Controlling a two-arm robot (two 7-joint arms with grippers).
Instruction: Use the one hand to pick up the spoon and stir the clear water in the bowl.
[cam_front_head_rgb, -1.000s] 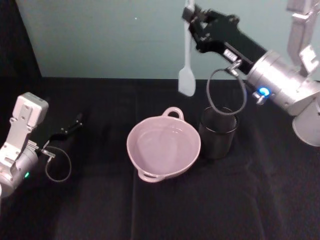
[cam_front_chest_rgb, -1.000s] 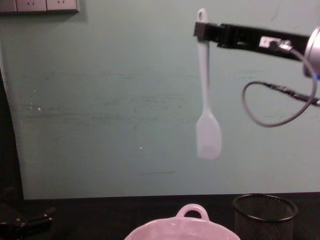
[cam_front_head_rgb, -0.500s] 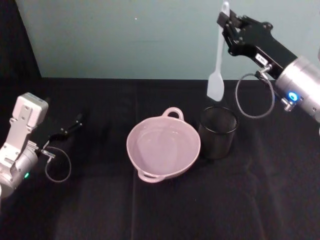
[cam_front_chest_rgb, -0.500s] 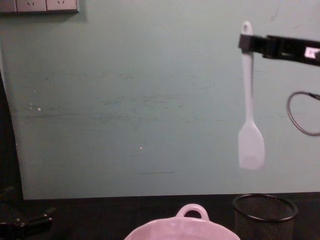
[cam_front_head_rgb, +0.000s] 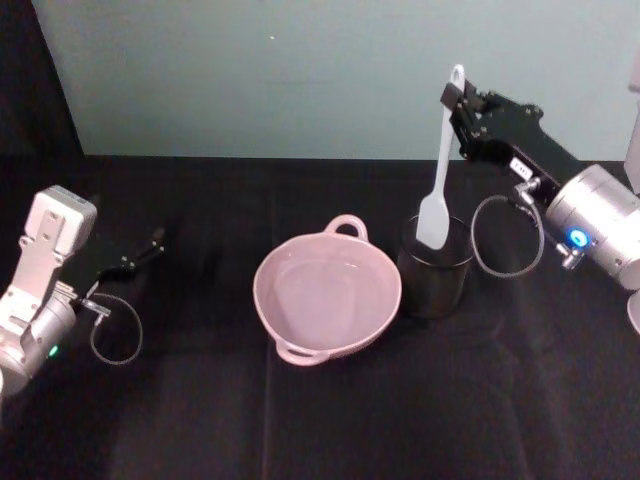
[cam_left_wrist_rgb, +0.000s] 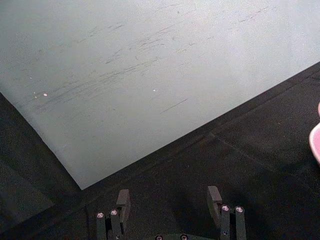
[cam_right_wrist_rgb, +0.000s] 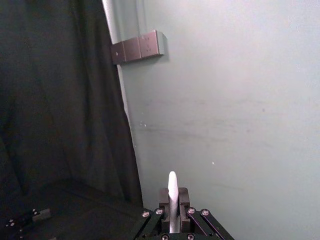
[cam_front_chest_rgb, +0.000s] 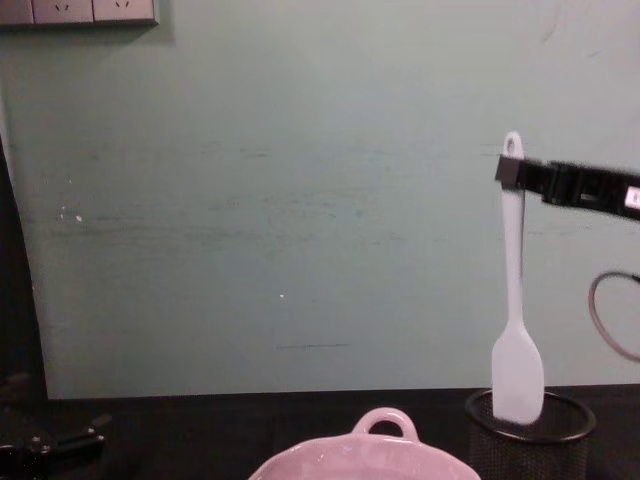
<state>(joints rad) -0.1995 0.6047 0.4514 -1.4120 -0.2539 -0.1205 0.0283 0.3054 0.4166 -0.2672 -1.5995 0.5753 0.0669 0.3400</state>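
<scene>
Spoon (cam_front_head_rgb: 441, 170) hangs upright, right tool (cam_front_head_rgb: 459, 100) clamped on its handle top, blade dipping at the mesh cup's (cam_front_head_rgb: 436, 267) rim, just right of the bowl (cam_front_head_rgb: 327, 293). Left tool (cam_left_wrist_rgb: 169, 210) hovers parted, far left above the desk (cam_front_head_rgb: 350, 420).

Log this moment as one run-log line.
right gripper: shut on spoon, handle end, blade hanging at black mesh cup rim | bowl: beside cup, untouched | left gripper: open, parked low above table
</scene>
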